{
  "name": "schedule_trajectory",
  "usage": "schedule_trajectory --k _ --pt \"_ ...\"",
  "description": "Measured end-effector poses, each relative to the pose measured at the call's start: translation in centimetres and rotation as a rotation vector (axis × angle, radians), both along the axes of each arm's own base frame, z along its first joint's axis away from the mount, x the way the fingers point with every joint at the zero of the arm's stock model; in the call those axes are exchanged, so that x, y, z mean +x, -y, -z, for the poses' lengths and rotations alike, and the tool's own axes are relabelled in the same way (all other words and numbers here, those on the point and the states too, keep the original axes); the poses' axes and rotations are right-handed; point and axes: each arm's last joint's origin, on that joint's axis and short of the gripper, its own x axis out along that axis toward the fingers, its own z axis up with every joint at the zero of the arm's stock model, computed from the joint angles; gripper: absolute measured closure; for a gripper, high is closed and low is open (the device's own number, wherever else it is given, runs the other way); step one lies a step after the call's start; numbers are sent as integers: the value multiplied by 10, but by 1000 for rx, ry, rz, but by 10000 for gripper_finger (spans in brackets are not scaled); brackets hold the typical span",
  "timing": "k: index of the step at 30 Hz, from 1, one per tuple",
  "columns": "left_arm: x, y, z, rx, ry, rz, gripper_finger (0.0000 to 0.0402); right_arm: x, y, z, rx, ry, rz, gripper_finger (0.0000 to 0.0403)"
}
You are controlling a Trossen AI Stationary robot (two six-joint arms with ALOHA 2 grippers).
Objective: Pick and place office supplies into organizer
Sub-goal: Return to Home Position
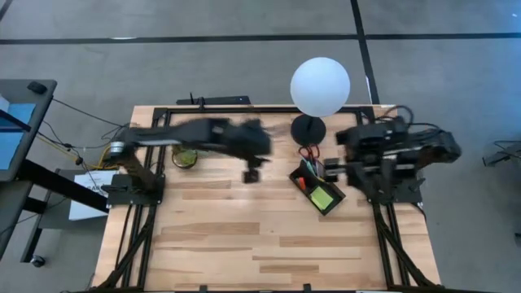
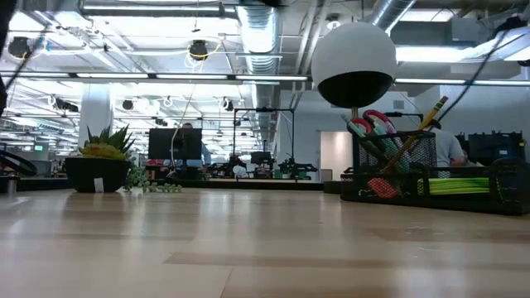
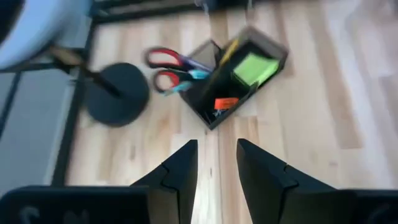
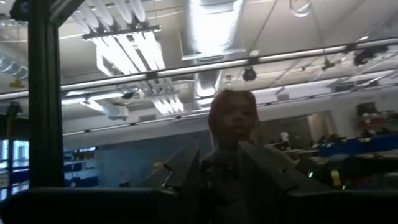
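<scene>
1. Every supply that shows sits in the organizer (image 3: 202, 99), which stands at about 3 o'clock from the centre of the bench (image 1: 244, 236) in the high view. I judge the sorting finished and the step in hand to be the return to rest.
2. The scissors (image 3: 180, 61) stand handles-up in the tall cup at the organizer's 12 o'clock end, leaning toward the lamp base (image 1: 308, 129). A yellow pencil (image 2: 418, 124) leans in the same cup. The lime sticky-note pad (image 3: 255, 67) lies flat at the 5 o'clock end, and the small orange piece (image 3: 225, 102) lies in a compartment on the side facing the left arm.
3. The left gripper (image 3: 217, 143) hangs above bare wood at 9 o'clock of the organizer, well apart from it. Its fingers are parted and hold nothing. The arm reaches from its base at the bench's 9 o'clock edge toward the centre, passing near the potted plant (image 1: 186, 157).
4. The right gripper (image 4: 217, 149) is moving at 3 o'clock of the organizer with its arm folded. It points out into the room, where a person shows, and its fingers are parted and empty.
5. The next move calls for no grasp, only folding the left arm toward its base at 9 o'clock. The likeliest hazard is brushing the plant.
</scene>
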Motion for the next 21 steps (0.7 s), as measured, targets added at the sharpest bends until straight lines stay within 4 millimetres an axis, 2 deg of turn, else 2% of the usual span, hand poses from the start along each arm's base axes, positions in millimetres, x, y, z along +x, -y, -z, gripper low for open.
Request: schedule_trajectory --k 3,6,10,13,15,18,21 --pt "-58 1 -46 -25 61 -90 294 -24 8 6 30 -59 91 312" --pt "-121 4 -84 -49 173 -207 294 -39 20 14 43 -218 278 330" --pt "-209 8 -120 -181 351 -326 294 -67 36 23 -21 -474 613 343" --pt "-259 9 -129 -287 439 -382 294 -94 42 32 -87 -588 880 344" --pt "-287 8 -130 -287 477 -384 294 -108 45 39 -113 -642 1060 344" --pt "-320 3 -124 -229 529 -383 294 -123 46 52 -246 -676 1269 344" --pt "-342 -2 -108 -200 590 -420 294 -128 45 62 -382 -699 1356 344"
